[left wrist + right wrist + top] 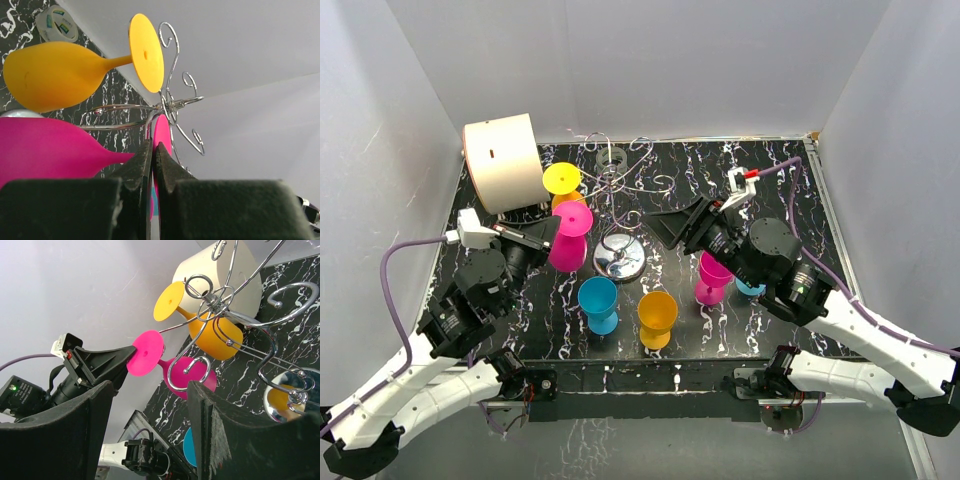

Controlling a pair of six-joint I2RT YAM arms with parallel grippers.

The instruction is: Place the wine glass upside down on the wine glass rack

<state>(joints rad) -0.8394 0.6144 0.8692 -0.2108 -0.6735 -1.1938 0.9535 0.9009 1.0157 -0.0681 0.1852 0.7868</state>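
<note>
Left gripper [556,230] clenched on flat foot of magenta plastic wine glass [567,252] at thin silver wire rack [619,258]; right gripper [665,230] released, empty.

Round white label [56,22], green marks; lettering too small to read.

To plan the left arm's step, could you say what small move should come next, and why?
Probably slide the pink wine glass inward along the wine glass rack arm: the left gripper grips its foot, and it does not clearly hang yet.
</note>
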